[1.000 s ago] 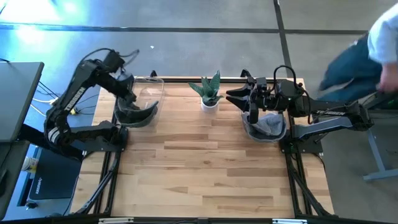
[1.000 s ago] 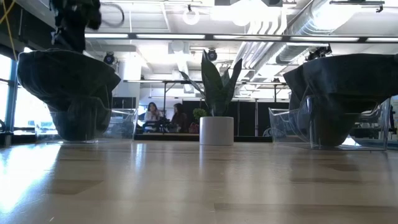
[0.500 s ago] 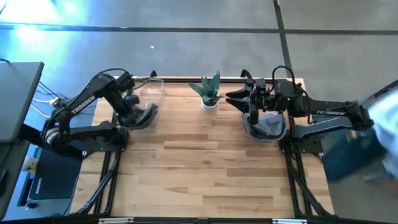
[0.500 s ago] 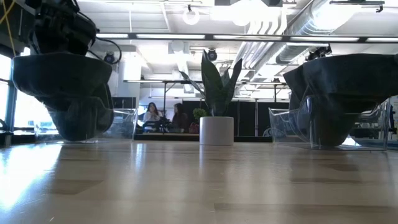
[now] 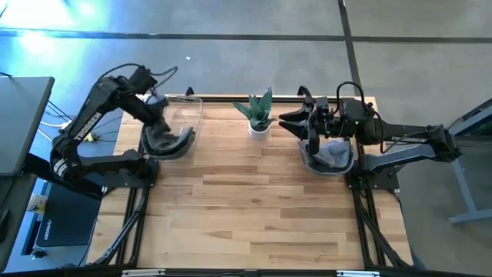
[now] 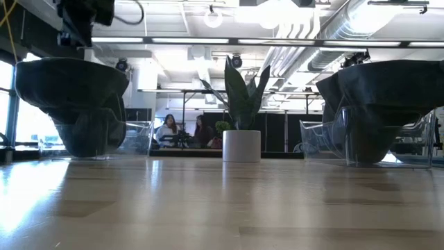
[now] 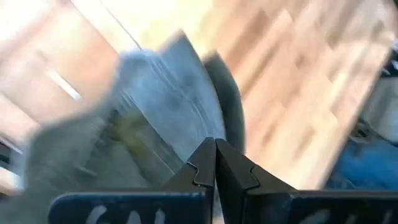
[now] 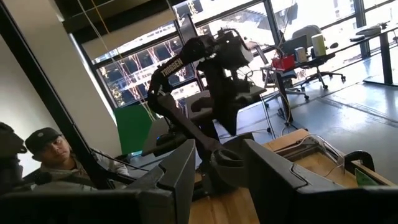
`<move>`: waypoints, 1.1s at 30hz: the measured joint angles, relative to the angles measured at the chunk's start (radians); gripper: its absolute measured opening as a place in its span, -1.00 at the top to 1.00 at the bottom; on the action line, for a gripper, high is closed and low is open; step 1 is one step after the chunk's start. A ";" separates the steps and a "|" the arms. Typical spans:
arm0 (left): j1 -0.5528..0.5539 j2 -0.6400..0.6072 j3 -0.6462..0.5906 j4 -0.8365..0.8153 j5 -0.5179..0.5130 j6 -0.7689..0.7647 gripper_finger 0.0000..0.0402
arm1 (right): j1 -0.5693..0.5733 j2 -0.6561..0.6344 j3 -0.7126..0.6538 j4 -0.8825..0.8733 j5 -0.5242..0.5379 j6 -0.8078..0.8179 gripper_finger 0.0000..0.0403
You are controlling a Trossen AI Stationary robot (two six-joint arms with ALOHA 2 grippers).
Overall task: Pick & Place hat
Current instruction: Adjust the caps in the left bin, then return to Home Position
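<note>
Hovering with fingers pressed together, the left gripper [image 7: 215, 163] hangs just above the dark hat [image 5: 167, 141].

Left arm: we see it arched up from its base at the table's left edge, elbow high, wrist bent steeply down. Left gripper [image 5: 157, 127]: we find its jaws pressed together in the wrist view, tips meeting. Right arm: we see it stretched level from the right edge toward the middle. Right gripper [image 5: 296, 121]: we find its jaws spread apart, pointing leftward.
</note>
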 joint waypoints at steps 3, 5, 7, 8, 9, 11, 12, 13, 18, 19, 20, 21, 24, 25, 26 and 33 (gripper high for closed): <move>0.000 -0.002 0.015 0.065 -0.062 -0.038 0.97 | 0.000 0.000 0.000 0.000 0.000 0.000 0.36; 0.000 0.009 -0.014 0.075 -0.081 -0.064 0.97 | 0.000 0.000 0.000 0.000 0.000 0.000 0.36; 0.000 0.023 -0.065 0.076 -0.092 -0.079 0.97 | 0.000 0.000 0.000 0.000 0.000 0.000 0.36; 0.000 0.028 -0.097 0.074 -0.099 -0.087 0.97 | 0.000 0.000 0.000 0.000 0.000 0.000 0.36; -0.001 0.034 -0.127 0.063 -0.105 -0.096 0.97 | 0.000 0.000 0.000 0.000 0.000 0.001 0.36; 0.000 0.040 -0.191 0.045 -0.099 -0.094 0.97 | 0.001 0.000 0.000 0.000 -0.005 0.011 0.36; 0.000 0.040 -0.223 0.034 -0.075 -0.080 0.97 | 0.001 0.000 0.000 0.000 -0.010 0.019 0.36; 0.000 0.040 -0.254 0.023 -0.035 -0.063 0.97 | 0.001 0.000 0.000 0.000 -0.015 0.026 0.36; 0.000 0.039 -0.376 0.022 0.190 -0.044 0.97 | 0.001 0.000 0.000 -0.008 -0.032 0.031 0.36; 0.000 0.039 -0.388 0.023 0.209 -0.044 0.97 | 0.001 0.000 0.000 -0.008 -0.033 0.031 0.36; 0.000 0.039 -0.395 0.026 0.220 -0.045 0.97 | 0.001 0.000 0.000 -0.009 -0.032 0.031 0.36; 0.000 0.039 -0.397 0.028 0.228 -0.045 0.97 | 0.001 0.000 0.000 -0.008 -0.032 0.031 0.36; 0.000 0.039 -0.392 0.051 0.246 -0.050 0.97 | 0.001 0.000 0.000 -0.008 -0.033 0.029 0.36; 0.000 0.039 -0.387 0.062 0.250 -0.063 0.97 | 0.001 0.000 0.000 -0.009 -0.033 0.028 0.36; 0.000 0.039 -0.381 0.078 0.249 -0.084 0.97 | 0.001 0.000 0.000 -0.009 -0.033 0.028 0.36; 0.000 0.039 -0.256 0.115 0.119 -0.167 0.97 | 0.001 0.000 0.000 -0.024 -0.033 0.027 0.36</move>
